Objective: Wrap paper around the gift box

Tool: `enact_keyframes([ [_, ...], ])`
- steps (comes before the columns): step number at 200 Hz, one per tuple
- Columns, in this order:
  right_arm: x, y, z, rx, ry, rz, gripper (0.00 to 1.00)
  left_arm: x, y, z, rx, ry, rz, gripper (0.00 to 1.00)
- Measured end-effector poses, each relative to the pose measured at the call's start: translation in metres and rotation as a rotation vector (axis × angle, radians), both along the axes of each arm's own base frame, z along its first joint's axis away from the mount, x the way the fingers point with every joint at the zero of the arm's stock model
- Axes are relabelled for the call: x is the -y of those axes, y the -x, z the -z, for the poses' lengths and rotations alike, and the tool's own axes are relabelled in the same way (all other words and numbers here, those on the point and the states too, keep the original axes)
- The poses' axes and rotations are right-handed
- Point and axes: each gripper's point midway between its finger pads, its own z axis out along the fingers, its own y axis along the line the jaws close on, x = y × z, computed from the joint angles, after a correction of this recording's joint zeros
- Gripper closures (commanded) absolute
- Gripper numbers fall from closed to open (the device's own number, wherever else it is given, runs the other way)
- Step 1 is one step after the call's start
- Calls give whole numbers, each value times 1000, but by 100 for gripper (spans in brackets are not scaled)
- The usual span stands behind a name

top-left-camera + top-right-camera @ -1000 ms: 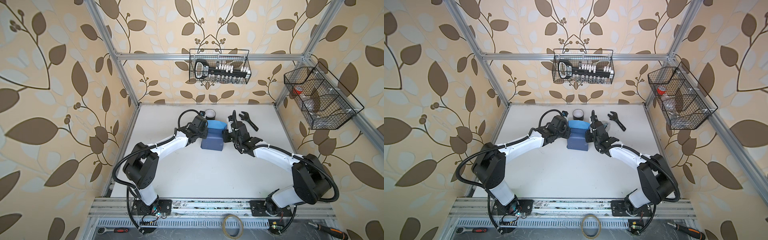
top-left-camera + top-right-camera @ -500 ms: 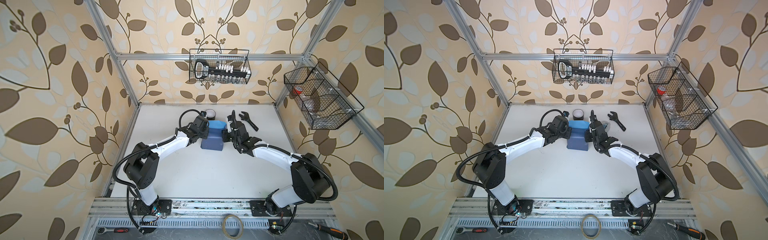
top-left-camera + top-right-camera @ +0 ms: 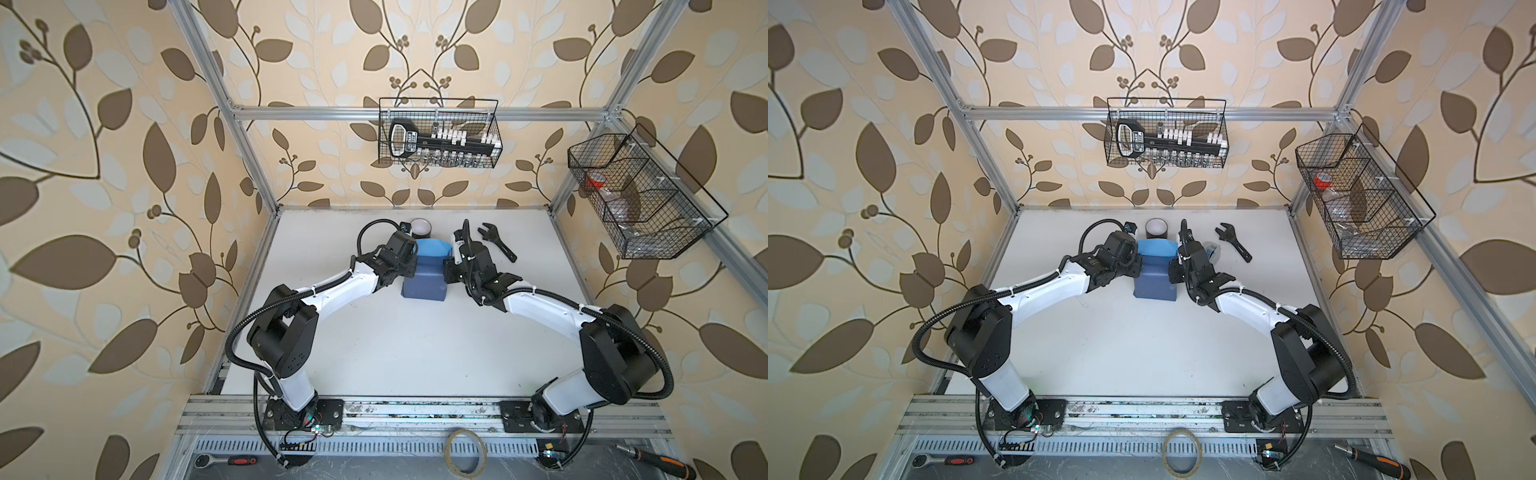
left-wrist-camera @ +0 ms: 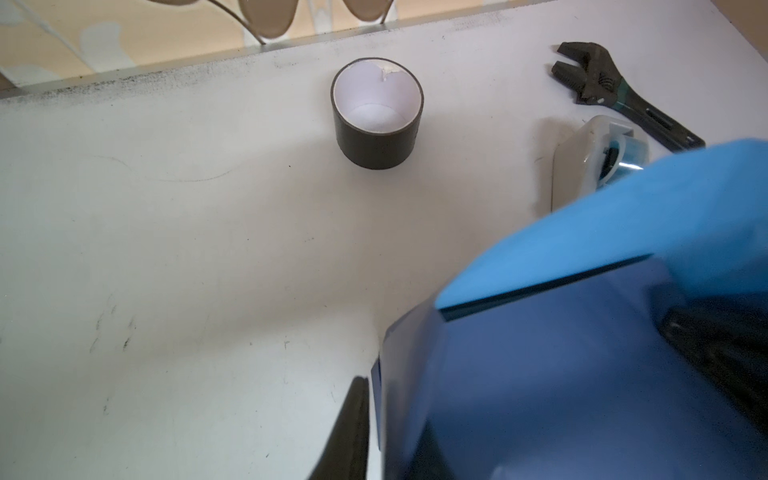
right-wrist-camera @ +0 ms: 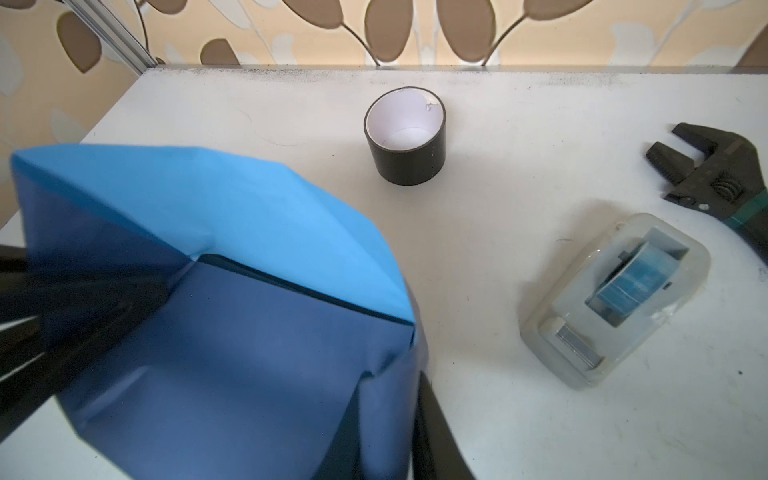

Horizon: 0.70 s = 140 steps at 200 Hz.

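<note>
Midway through wrapping, mid-frame on the worktop (image 3: 395, 353): paper (image 3: 423, 282) folded over the gift box (image 5: 305, 290), far end upright and untaped, left gripper (image 3: 411, 270) and right gripper (image 3: 446, 266) at its sides, jaws' state unclear.

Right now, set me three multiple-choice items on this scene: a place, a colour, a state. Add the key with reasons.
1. The adjustable wrench lies:
A. in a basket
B. on the table, right of the black tape roll
C. on the floor
2. The far flap of the paper shows:
A. light blue
B. red
C. white
3. Its far end is:
A. taped shut
B. torn off
C. open, flap sticking out
Key: B, it lies beside the roll in both top views; A, sky blue against the darker wrap; C, the flap stands free in both wrist views.
</note>
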Motion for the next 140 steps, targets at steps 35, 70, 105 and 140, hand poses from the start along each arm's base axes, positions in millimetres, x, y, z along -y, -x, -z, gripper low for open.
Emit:
enact_keyframes([
  [35,0,0,0,0,0,0,83,0,-1,-5,-3,5,-7,76],
  [70,0,0,0,0,0,0,83,3,-5,-16,10,23,-13,70],
  [105,0,0,0,0,0,0,84,4,-6,-19,15,29,-15,99],
  [140,0,0,0,0,-1,0,78,4,-5,-19,11,37,-19,100],
])
